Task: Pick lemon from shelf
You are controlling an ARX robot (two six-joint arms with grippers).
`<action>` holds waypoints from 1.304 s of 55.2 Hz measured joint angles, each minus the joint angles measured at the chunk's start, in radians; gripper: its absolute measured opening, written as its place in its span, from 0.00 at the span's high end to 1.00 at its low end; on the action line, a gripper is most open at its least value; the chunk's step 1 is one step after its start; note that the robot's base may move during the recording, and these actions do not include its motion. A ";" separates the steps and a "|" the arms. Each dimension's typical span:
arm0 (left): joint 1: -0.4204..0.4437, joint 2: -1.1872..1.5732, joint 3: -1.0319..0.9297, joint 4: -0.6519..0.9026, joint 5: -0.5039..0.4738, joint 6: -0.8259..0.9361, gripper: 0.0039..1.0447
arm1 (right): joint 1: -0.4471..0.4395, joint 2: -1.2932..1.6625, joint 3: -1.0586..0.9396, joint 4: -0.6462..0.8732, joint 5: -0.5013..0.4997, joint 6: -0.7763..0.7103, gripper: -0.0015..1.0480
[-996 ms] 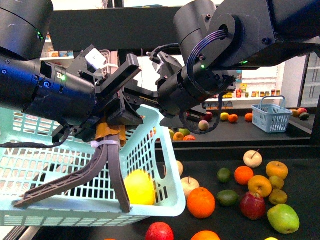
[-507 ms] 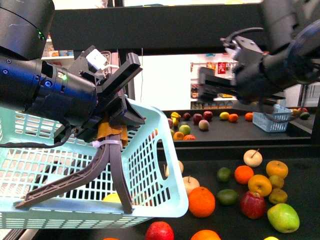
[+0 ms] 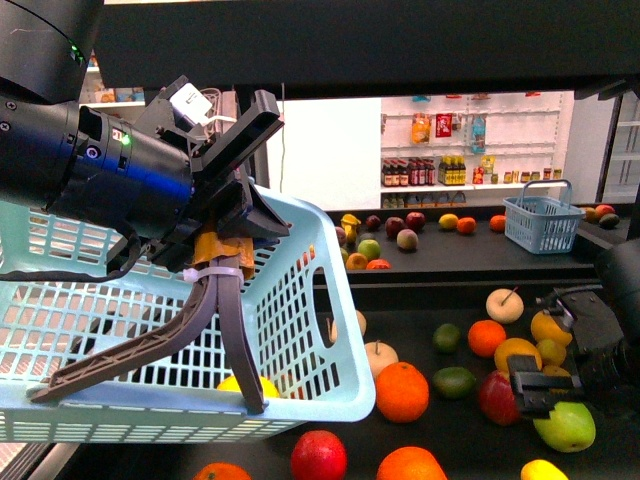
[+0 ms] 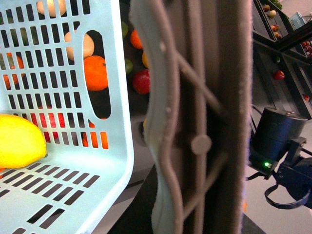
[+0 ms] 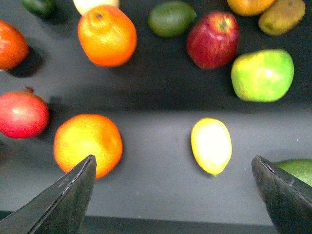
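I see right hand (image 5: 173, 157) spread open, hovering above lemon (image 5: 211, 145) on shelf (image 5: 161, 97); left hand (image 3: 145, 398) clenched on basket (image 3: 320, 300) handle.

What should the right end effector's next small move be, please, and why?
Probably lower the open right end effector straight toward the lemon on the shelf: it lies untouched within the gap of its spread fingers, clear of the neighbouring orange and green apple.

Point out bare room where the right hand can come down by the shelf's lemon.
Widest bare patch: between the lemon and the front orange, under the open right hand. Crowded beyond it: red apple, green apple. Left hand's basket blocks the left.
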 joint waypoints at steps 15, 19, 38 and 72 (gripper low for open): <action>0.000 0.000 0.000 0.000 0.001 0.000 0.89 | -0.030 0.176 0.035 -0.005 0.027 -0.023 0.08; 0.000 0.000 0.000 0.000 0.003 0.001 0.89 | -0.029 0.215 0.058 -0.009 0.029 -0.021 0.08; 0.000 0.000 0.000 0.000 -0.001 0.001 0.89 | -0.026 0.412 0.221 -0.032 0.068 -0.018 0.08; 0.000 0.000 0.000 0.000 0.000 0.001 0.89 | -0.023 0.605 0.511 -0.132 0.098 -0.032 0.08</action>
